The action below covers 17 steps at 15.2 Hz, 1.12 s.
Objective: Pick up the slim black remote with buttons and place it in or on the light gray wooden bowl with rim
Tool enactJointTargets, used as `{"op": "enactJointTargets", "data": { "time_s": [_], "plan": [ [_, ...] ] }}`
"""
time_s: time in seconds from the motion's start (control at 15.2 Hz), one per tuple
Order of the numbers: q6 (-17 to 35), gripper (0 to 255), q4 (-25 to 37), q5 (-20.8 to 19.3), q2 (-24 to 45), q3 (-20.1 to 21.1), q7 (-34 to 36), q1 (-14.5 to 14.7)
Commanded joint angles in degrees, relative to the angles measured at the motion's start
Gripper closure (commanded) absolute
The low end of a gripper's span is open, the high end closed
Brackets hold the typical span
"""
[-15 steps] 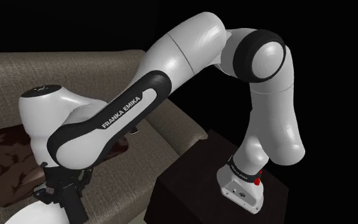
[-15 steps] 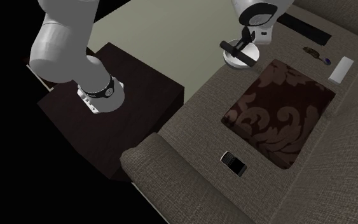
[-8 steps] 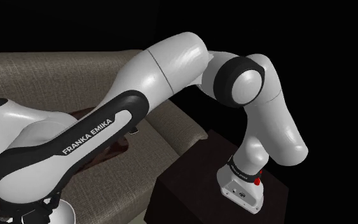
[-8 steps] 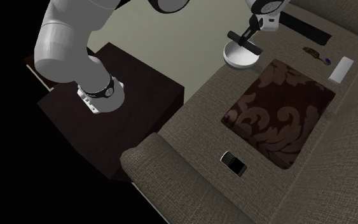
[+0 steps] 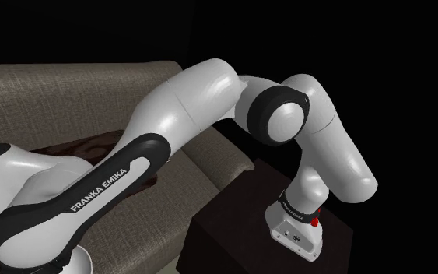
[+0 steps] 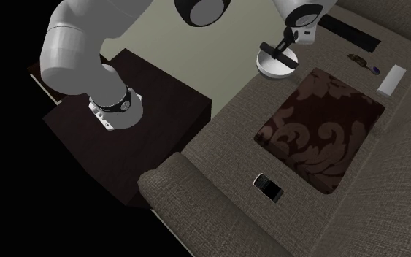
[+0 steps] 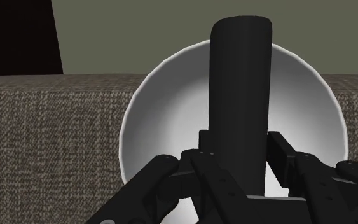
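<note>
My gripper point(image 7: 241, 167) is shut on the slim black remote point(image 7: 241, 95), which sticks out straight from between the fingers point(image 7: 279, 151). Directly beyond the remote lies the white round bowl point(image 7: 165, 127) with a thin rim, resting on the sofa seat near its edge. From the second exterior view the remote point(image 6: 272, 49) hangs crosswise just above the bowl point(image 6: 277, 66), with the gripper point(image 6: 288, 47) over it under the white hand. I cannot tell whether the remote touches the bowl.
A dark patterned cushion point(image 6: 320, 131) lies on the brown sofa next to the bowl. A phone point(image 6: 268, 187), a white flat object point(image 6: 391, 79) and a long black bar point(image 6: 350, 33) also lie on the sofa. The dark stand box point(image 6: 145, 109) sits beside the sofa arm point(image 5: 209, 179).
The arm's elbow has swung down and toward the shoulder view's left. The hand with the remote moved toward that view's left and came down over the bowl, the remote still clasped.
</note>
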Motion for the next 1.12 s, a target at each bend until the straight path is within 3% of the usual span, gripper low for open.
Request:
{"op": "enactJointTargets", "data": {
  "time_s": [0.0,0.53,0.59,0.92,1.06],
  "plan": [
    [0.86,255,0.08,-0.12,0.93,-0.14,-0.08,0.13],
    [1.14,255,0.26,-0.18,1.39,-0.2,-0.12,0.2],
    [1.14,0,0.27,-0.18,1.39,-0.2,-0.12,0.2],
    [1.14,0,0.26,-0.18,1.39,-0.2,-0.12,0.2],
    [-1.15,0,0.18,0.13,-0.94,0.11,-0.28,-0.45]
  ]
}}
